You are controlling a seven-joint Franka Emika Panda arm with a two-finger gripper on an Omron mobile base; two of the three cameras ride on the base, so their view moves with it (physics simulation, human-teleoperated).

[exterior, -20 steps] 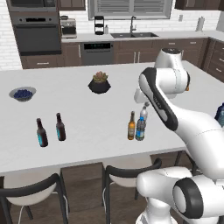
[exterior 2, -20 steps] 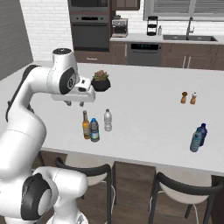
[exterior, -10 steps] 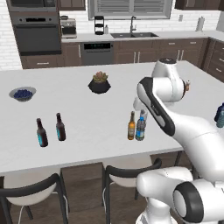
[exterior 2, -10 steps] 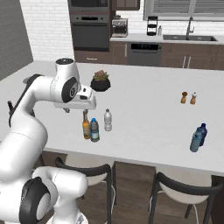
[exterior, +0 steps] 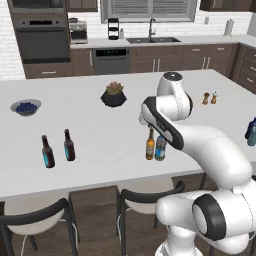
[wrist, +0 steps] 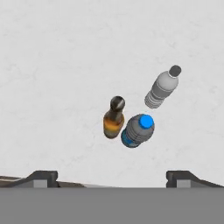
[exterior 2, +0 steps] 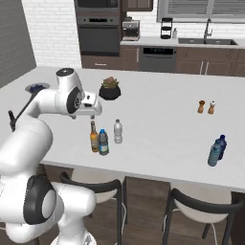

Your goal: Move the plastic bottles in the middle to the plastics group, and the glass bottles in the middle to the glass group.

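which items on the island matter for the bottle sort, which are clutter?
Job:
amber bottle
blue-label water bottle
pale water bottle
plastics group
glass group
tool, open above the middle trio

Clutter:
potted plant
blue bowl
shakers

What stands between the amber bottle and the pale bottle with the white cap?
In the right base view, the blue-label bottle stands between the amber bottle and the pale bottle.

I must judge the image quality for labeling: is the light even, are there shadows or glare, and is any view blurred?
Left base view: soft even light, no glare on the counter, slightly soft focus. Right base view: the same, with faint shadows under the three middle bottles. Hand view: flat light; amber bottle, blue-capped bottle and pale bottle lean outward from perspective; claw tips sharp.
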